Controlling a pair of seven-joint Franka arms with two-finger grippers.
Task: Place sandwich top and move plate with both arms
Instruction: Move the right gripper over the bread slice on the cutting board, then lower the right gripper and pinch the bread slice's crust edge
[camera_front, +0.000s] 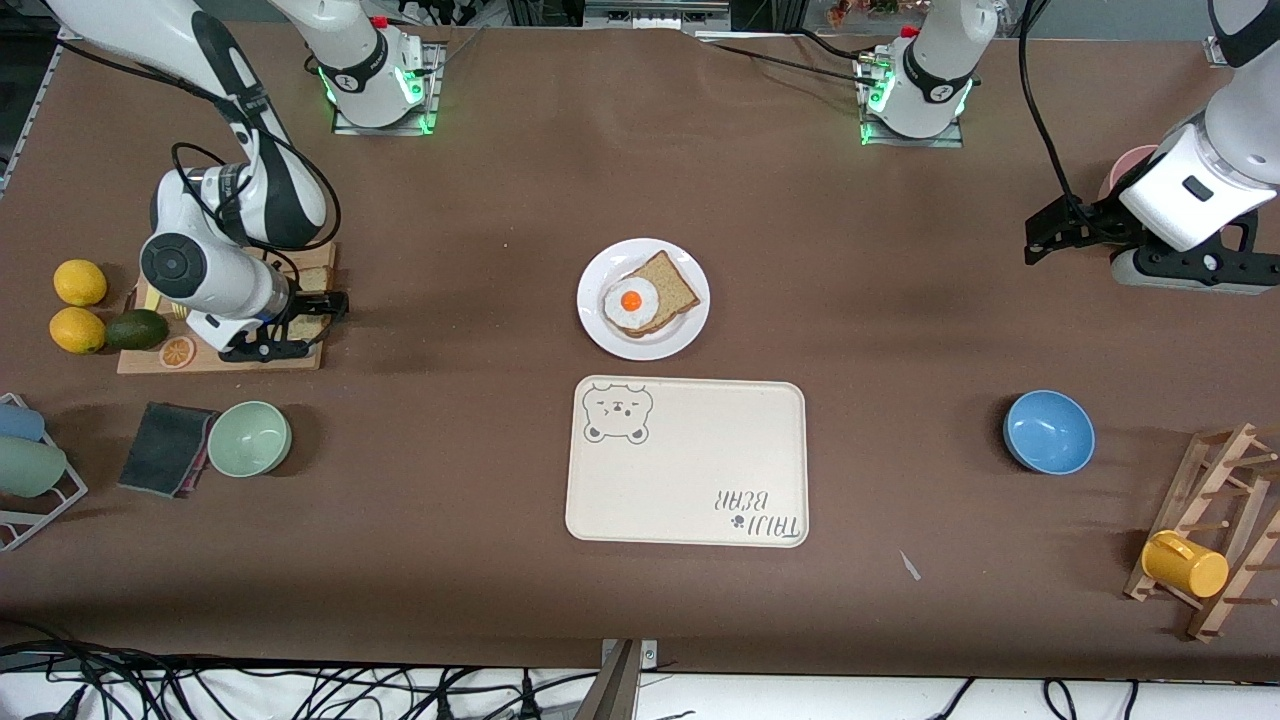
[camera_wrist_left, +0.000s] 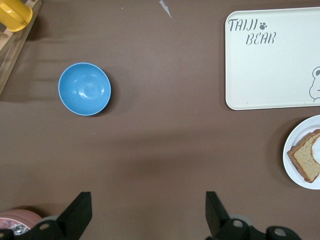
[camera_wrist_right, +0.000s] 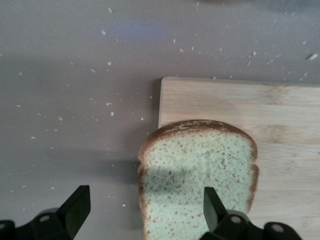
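I see the right gripper (camera_wrist_right: 142, 210) low over the wooden cutting board (camera_front: 225, 355), its black fingers spread wide with nothing between them. One finger is over the sandwich top (camera_wrist_right: 197, 175), a squarish pale slice with fine dark speckles and a darker brown crust, which lies flat on the board and overhangs its edge. The board is pale bamboo with a straight grain; small crumbs are scattered on the brown table (camera_wrist_right: 75, 75) beside it.

The left gripper (camera_wrist_left: 148, 215) waits in the air over bare table toward the left arm's end, also open wide and empty.

The round white plate (camera_front: 600, 262) stands well apart from the board, near the table's middle, carrying a golden-brown slice (camera_front: 672, 285) with a glossy fried egg (camera_front: 630, 302).
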